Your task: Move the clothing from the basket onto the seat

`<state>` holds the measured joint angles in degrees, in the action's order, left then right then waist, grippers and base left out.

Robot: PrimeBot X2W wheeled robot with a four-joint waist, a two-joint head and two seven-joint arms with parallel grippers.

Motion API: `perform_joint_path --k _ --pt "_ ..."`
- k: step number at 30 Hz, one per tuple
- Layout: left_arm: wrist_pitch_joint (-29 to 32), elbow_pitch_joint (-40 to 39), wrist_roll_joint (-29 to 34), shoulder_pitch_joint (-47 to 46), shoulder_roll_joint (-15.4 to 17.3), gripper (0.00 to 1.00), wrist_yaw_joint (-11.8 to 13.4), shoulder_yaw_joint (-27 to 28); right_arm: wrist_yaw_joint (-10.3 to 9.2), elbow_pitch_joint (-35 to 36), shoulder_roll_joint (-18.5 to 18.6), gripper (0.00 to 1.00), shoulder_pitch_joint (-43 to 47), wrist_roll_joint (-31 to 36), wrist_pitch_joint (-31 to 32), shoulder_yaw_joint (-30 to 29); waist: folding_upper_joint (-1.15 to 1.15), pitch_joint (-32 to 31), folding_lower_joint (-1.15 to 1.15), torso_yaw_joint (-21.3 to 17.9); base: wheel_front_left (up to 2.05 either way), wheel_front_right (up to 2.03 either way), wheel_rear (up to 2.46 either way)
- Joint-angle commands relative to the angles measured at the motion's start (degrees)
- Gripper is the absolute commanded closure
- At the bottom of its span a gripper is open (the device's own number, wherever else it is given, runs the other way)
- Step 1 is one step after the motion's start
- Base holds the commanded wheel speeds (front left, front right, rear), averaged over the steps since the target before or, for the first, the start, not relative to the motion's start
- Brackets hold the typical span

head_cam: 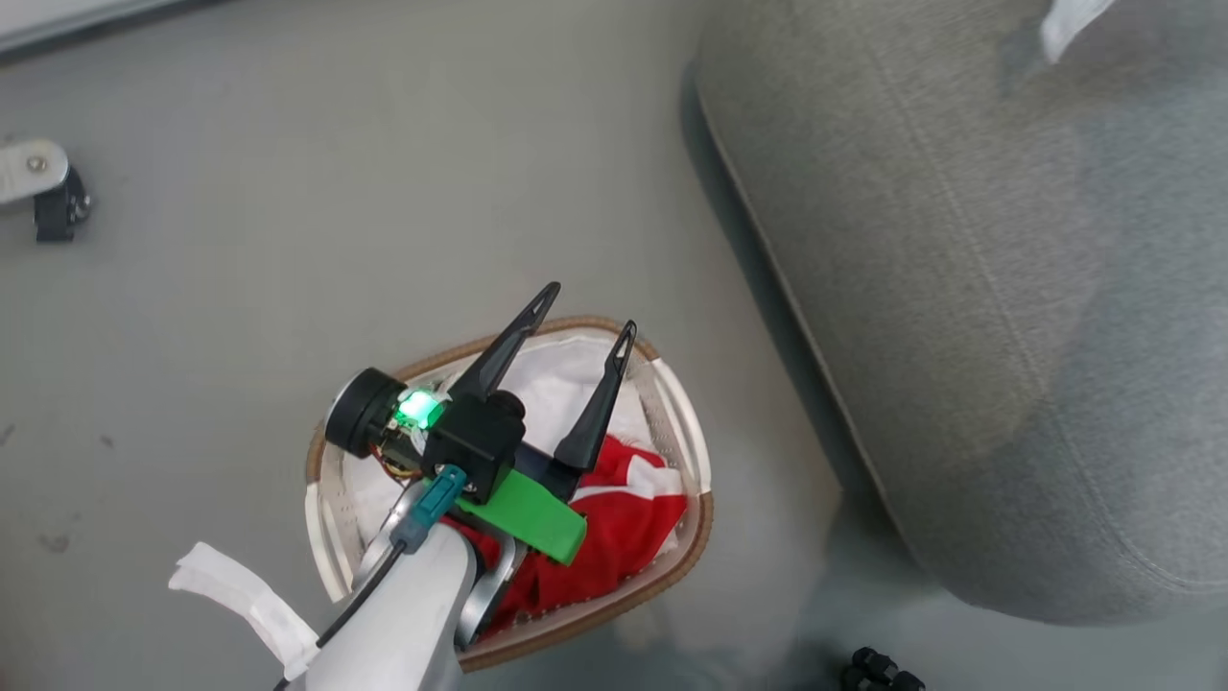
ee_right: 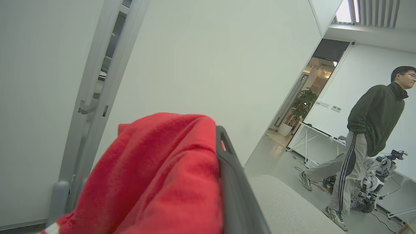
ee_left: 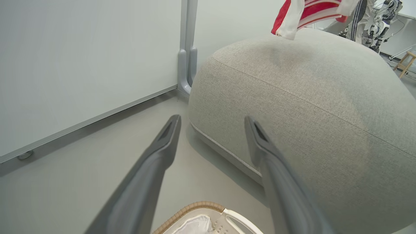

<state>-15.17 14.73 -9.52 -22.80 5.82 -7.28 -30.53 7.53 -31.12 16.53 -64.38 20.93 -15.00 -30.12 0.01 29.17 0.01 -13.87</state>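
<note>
The basket (head_cam: 696,537) stands on the floor left of the seat (head_cam: 979,288), and a red-and-white garment (head_cam: 624,518) lies in it on the white liner (head_cam: 566,384). My left gripper (head_cam: 587,315) hovers open over the basket with nothing between its fingers; the left wrist view shows its fingertips (ee_left: 175,120) spread before the seat (ee_left: 308,97), with the basket rim (ee_left: 195,206) below. A second striped garment (ee_left: 305,13) hangs above the seat's top. My right gripper (ee_right: 201,136) is shut on this red clothing (ee_right: 156,169), which drapes over and hides one finger.
A person (ee_right: 370,130) walks on the far side of the seat (ee_right: 286,204), near a small robot (ee_right: 373,182) on the floor. A wall panel (ee_left: 81,65) stands behind the seat. A black caster (head_cam: 53,206) sits at far left and a dark object (head_cam: 883,672) near the seat's front.
</note>
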Motion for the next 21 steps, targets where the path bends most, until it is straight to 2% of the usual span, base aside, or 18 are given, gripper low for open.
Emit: perform_joint_path --k 1,6,12,18,19,20,21 --pt "0.0 -0.6 0.5 -1.5 0.4 0.0 -0.1 0.1 -0.08 -1.1 0.7 1.0 -1.0 0.9 -0.3 -0.6 -0.01 5.7 -0.01 4.7 0.0 0.0 0.0" --pt "0.0 -1.3 1.3 -2.3 0.9 0.0 -0.2 0.0 -0.08 -5.2 1.9 1.0 -1.9 3.0 -0.3 -2.4 -0.01 9.0 -0.01 5.8 0.0 0.0 0.0" --pt "0.0 -1.5 1.7 -3.2 1.0 0.0 0.1 0.1 -0.08 -9.9 0.2 1.0 0.1 4.6 -0.3 -4.9 -0.01 12.1 -0.01 5.9 0.0 0.0 0.0" --pt "0.0 -0.6 2.0 -3.8 0.7 0.0 0.1 -0.2 -0.08 -12.4 -1.3 1.0 2.6 5.0 -0.3 -5.8 -0.01 12.7 -0.01 5.4 0.0 0.0 0.0" --pt "0.0 -0.4 2.0 -3.8 0.7 0.0 0.1 -0.3 -0.08 -12.5 -1.8 0.93 3.0 4.8 -0.3 -5.7 -0.01 12.6 -0.01 5.3 0.0 0.0 0.0" --pt "0.0 -0.2 1.9 -3.7 0.6 0.0 0.1 -0.3 -0.08 -12.7 -2.3 0.66 3.7 4.1 -0.3 -5.6 -0.01 12.3 -0.01 5.1 0.0 0.0 0.0" --pt "0.0 0.0 1.9 -3.7 0.6 0.0 0.1 -0.4 -0.08 -12.5 -2.4 0.53 4.3 3.8 -0.3 -5.6 -0.01 12.0 -0.01 5.0 0.0 0.0 0.0"
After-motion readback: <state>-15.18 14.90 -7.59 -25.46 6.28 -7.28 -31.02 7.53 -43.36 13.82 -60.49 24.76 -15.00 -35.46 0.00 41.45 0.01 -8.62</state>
